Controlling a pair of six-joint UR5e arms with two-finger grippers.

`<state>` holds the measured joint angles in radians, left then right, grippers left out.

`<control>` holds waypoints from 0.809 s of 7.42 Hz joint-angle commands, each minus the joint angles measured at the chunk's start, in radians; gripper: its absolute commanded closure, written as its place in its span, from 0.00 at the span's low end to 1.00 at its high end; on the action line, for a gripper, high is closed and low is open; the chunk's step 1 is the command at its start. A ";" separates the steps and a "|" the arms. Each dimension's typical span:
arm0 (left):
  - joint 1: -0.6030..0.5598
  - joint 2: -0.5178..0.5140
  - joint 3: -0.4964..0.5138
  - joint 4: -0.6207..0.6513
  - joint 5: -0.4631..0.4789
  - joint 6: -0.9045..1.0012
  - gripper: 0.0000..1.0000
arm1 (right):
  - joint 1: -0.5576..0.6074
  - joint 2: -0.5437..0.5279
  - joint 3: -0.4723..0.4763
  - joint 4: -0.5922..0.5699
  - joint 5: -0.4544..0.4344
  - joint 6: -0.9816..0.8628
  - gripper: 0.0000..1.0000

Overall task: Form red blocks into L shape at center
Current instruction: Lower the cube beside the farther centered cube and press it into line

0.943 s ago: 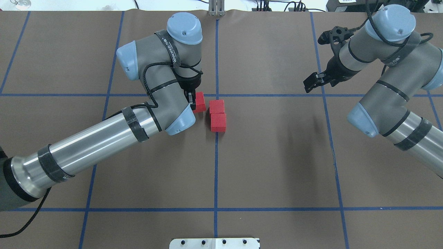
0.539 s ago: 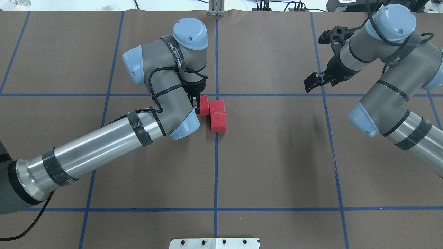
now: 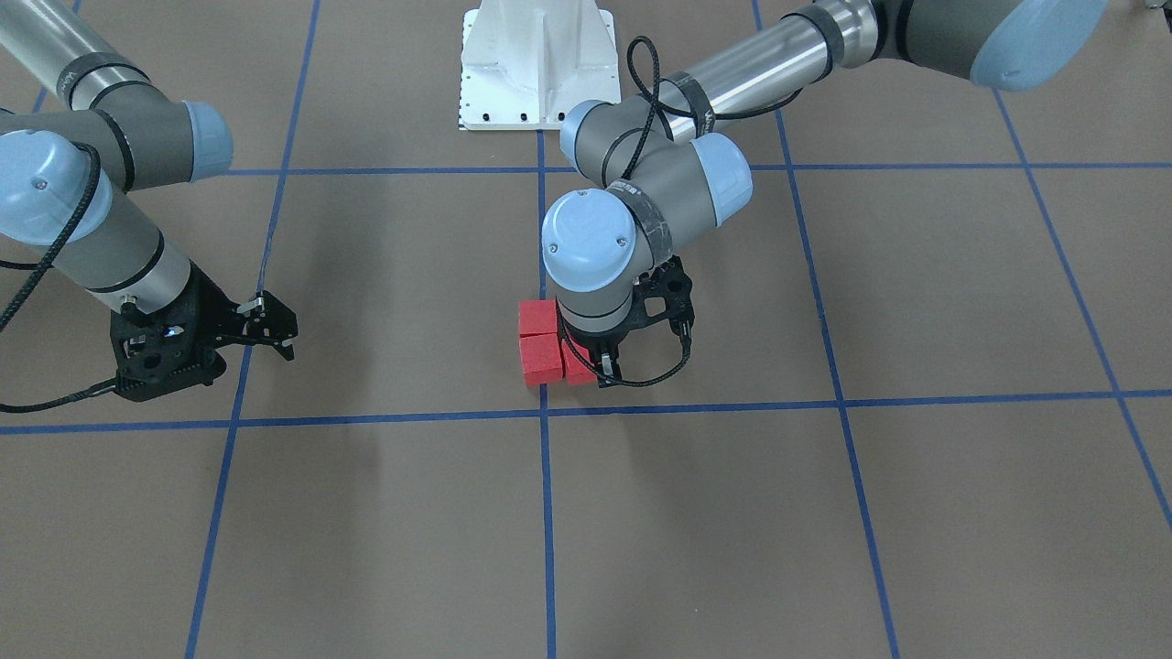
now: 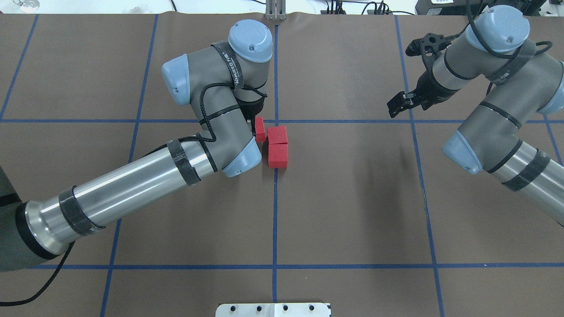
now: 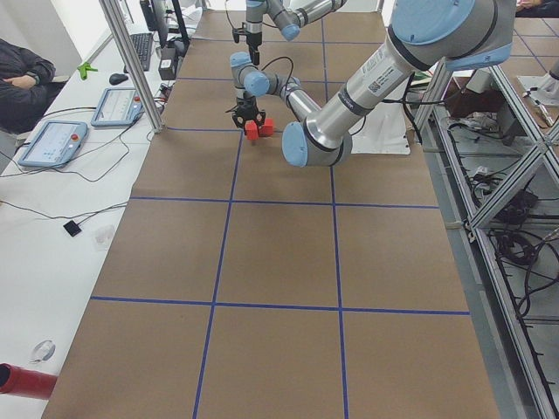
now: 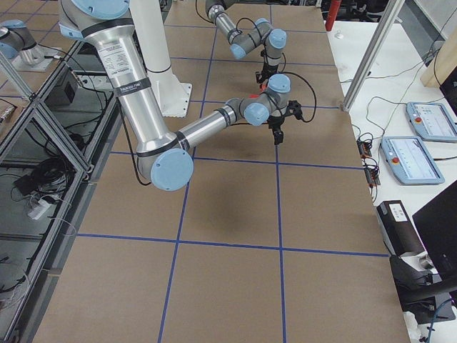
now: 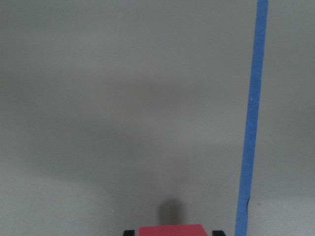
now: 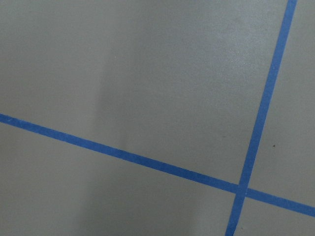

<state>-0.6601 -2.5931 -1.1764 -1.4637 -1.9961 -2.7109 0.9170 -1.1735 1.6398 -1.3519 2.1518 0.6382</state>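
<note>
Two red blocks (image 4: 277, 134) (image 4: 278, 155) lie touching in a row just on the robot's side of the center crossing (image 4: 276, 121). My left gripper (image 4: 257, 129) is shut on the third red block (image 4: 261, 127) and holds it against the left side of the block nearest the crossing. In the front view this block (image 3: 577, 368) is half hidden behind the left gripper (image 3: 593, 366). The left wrist view shows its top (image 7: 171, 229) between two black fingertips. My right gripper (image 4: 398, 105) hangs open and empty far to the right, above the surface.
Brown gridded surface with blue tape lines (image 4: 275, 220). The white robot base plate (image 4: 273, 309) sits at the near edge. My left forearm (image 4: 132, 189) slants across the left half. In the side view a person (image 5: 22, 74) sits beyond the table's far edge.
My left gripper has carried its red block to the right, closing the gap until it meets the far block. The other two blocks and the right arm have not moved.
</note>
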 commanded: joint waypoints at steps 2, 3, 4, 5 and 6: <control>0.008 -0.021 0.001 0.043 0.019 -0.001 1.00 | 0.000 0.000 -0.003 -0.003 -0.001 0.000 0.01; 0.016 -0.019 0.003 0.043 0.019 -0.001 1.00 | 0.000 0.000 -0.005 -0.003 -0.001 0.000 0.01; 0.020 -0.019 0.003 0.043 0.019 0.000 1.00 | -0.001 0.000 -0.005 -0.003 -0.001 0.000 0.01; 0.020 -0.021 0.003 0.042 0.020 0.000 1.00 | 0.000 0.002 -0.005 -0.004 -0.001 0.000 0.01; 0.022 -0.021 0.003 0.040 0.020 0.002 1.00 | 0.000 0.002 -0.005 -0.004 -0.001 0.000 0.01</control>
<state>-0.6403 -2.6133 -1.1736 -1.4219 -1.9764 -2.7104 0.9170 -1.1727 1.6353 -1.3555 2.1507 0.6381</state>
